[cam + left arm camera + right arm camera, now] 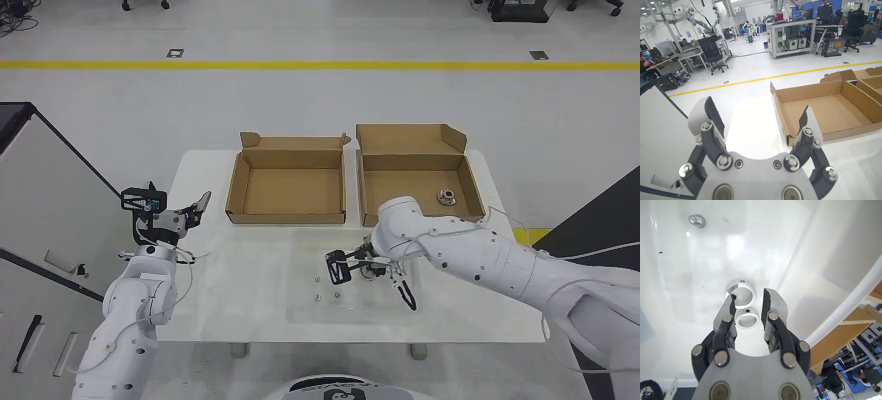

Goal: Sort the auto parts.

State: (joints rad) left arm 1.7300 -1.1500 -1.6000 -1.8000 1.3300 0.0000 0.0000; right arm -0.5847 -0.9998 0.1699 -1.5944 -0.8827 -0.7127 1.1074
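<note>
Right tool (749, 294) apart over ring (752, 290) (second ring (746, 325) beside, bolt (696, 221) near); left tool (758, 103) apart

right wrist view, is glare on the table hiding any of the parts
Right wrist view: pale reflections lie on the glossy table near the flanged bolt, yet the bolt, the larger ring and the smaller ring by the open right pincer stay plain. Left wrist view: a bright washed patch on the table ahead of the open left pincer.

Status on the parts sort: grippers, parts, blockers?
Right gripper open, jaws over two metal rings, nothing gripped. Left gripper open, beside left box. One part in right box. No obstruction seen.
</note>
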